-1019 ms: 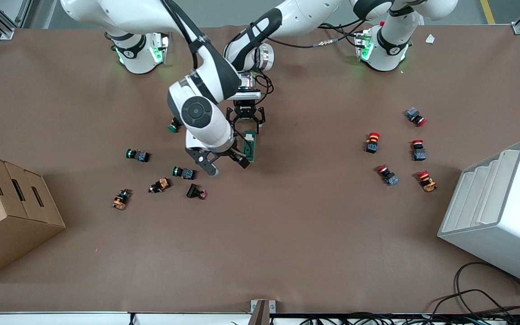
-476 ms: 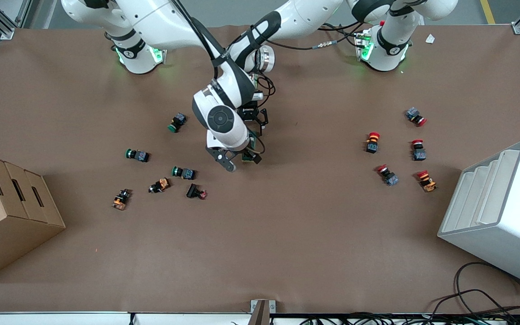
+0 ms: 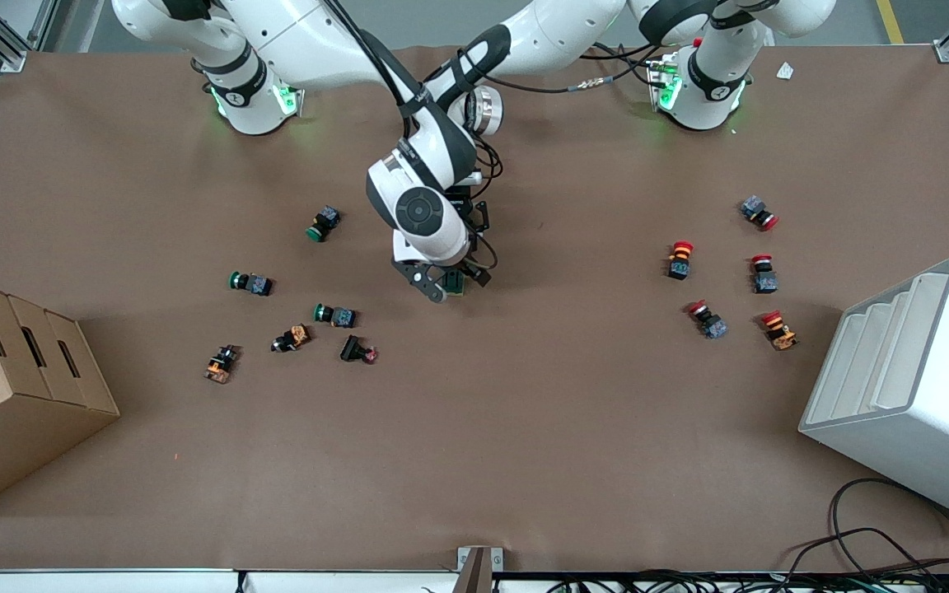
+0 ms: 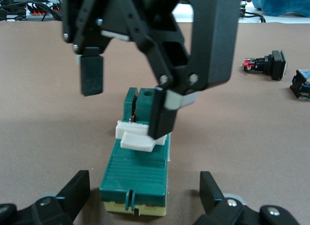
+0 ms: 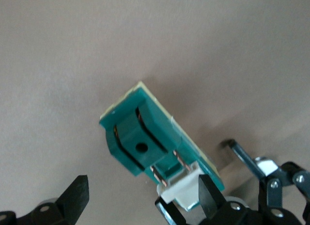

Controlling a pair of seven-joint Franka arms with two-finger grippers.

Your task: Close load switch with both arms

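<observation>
In the front view we see only a sliver of the load switch (image 3: pixel 457 284), the rest hidden under the right arm's wrist. The left claw (image 3: pixel 468 216) is mostly covered there too. Both wrist views cut their own fingers (image 4: pixel 75 193) (image 5: pixel 72 198) at the picture's edge.

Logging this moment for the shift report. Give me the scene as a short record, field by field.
switch: green load switch flat on the brown table, white lever on top
right gripper: open over the switch, one finger touching the lever
left gripper: open, fingers either side of the switch end
nearby: push-buttons scattered toward both ends of the table
</observation>
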